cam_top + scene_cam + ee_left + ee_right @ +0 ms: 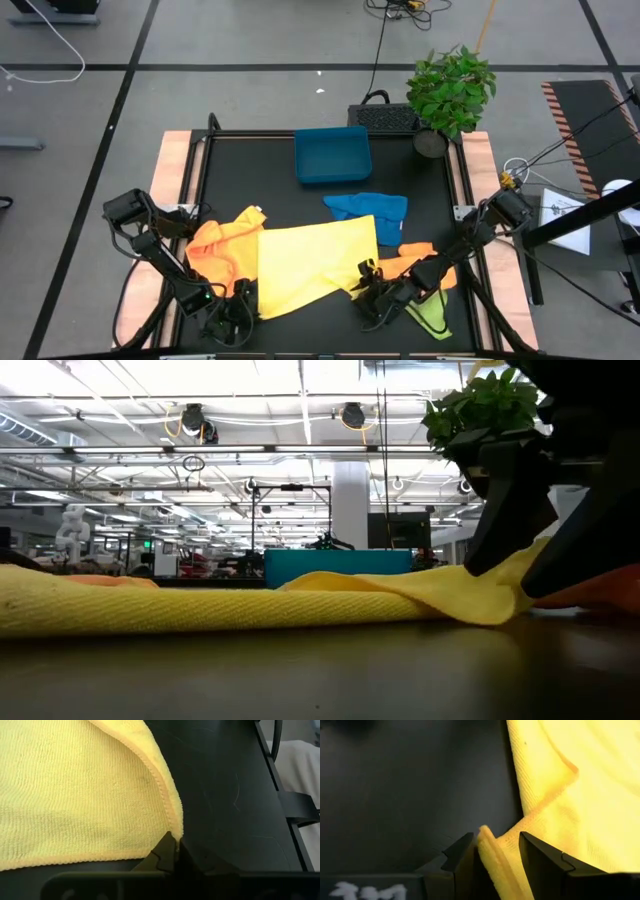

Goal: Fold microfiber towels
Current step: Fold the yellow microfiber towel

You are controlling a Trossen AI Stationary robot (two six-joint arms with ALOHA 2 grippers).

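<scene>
My dark fingers [462, 862] pinch a pale yellow ribbed microfiber towel [312, 262]; orange [222, 248], blue [370, 212] and lime green [432, 316] cloths surround it, beyond them a rigid blue rectangular tray [332, 154].

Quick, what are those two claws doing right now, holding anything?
Left gripper: jaws closed on a corner of the pale yellow towel.
Right gripper: jaws open around the same towel's other near corner.
</scene>
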